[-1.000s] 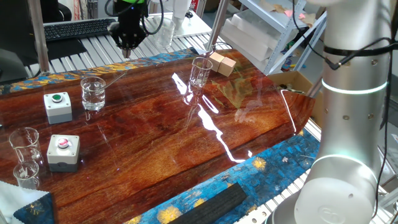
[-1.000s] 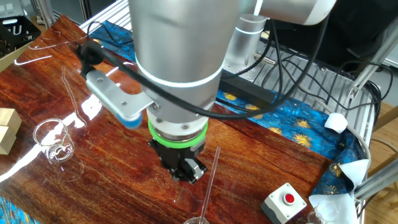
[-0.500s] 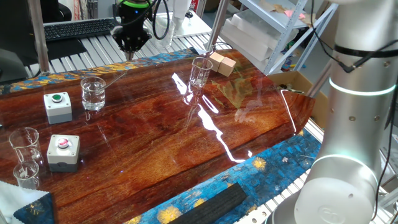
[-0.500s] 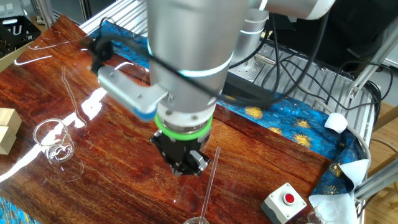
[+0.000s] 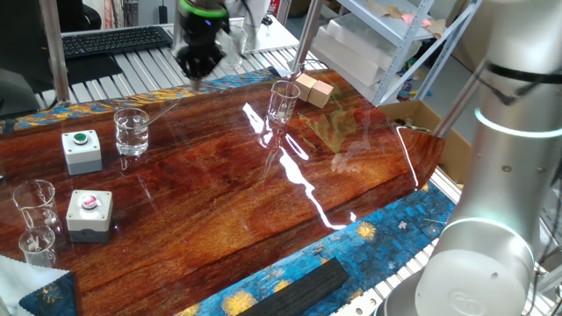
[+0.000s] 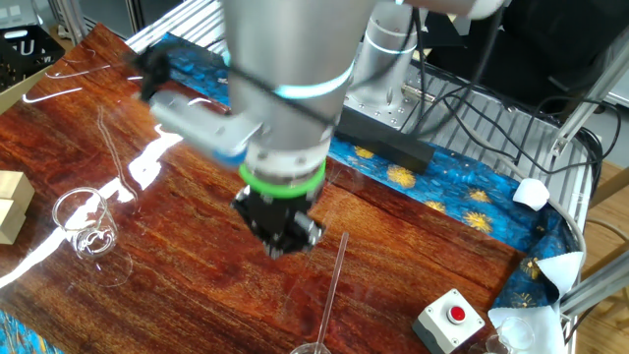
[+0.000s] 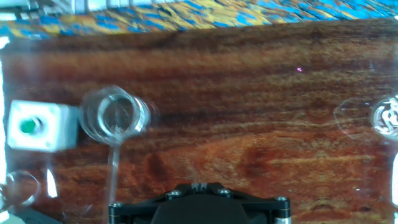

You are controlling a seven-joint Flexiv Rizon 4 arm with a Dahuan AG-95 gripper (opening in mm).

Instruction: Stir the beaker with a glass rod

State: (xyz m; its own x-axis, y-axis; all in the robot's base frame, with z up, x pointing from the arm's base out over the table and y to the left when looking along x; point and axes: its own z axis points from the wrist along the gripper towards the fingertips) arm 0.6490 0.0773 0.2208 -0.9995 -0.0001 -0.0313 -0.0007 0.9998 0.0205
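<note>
The beaker [image 5: 132,133] is a clear glass on the wooden table, next to a green-button box. It also shows in the hand view [image 7: 115,116]. Only its rim shows at the bottom edge of the other fixed view [image 6: 310,348]. The glass rod [image 5: 160,114] leans in it, top end up to the right. The rod also shows as a pale streak in the other fixed view [image 6: 332,285] and the hand view [image 7: 113,171]. My gripper [image 5: 200,75] hangs a little above the table, beyond the rod's top end. It looks shut and empty [image 6: 283,244], touching nothing [image 7: 198,185].
Another clear glass [image 5: 283,102] [image 6: 84,222] [image 7: 385,118] stands by wooden blocks [image 5: 314,89]. A green-button box [image 5: 81,149] [image 7: 32,126], a red-button box [image 5: 90,213] [image 6: 452,317] and two small beakers [image 5: 35,204] sit at the left. A black bar [image 5: 299,288] lies at the front edge.
My gripper has swung sideways, to the right in one fixed view, still a little above the table. The beaker, the rod and the other glassware have not moved.
</note>
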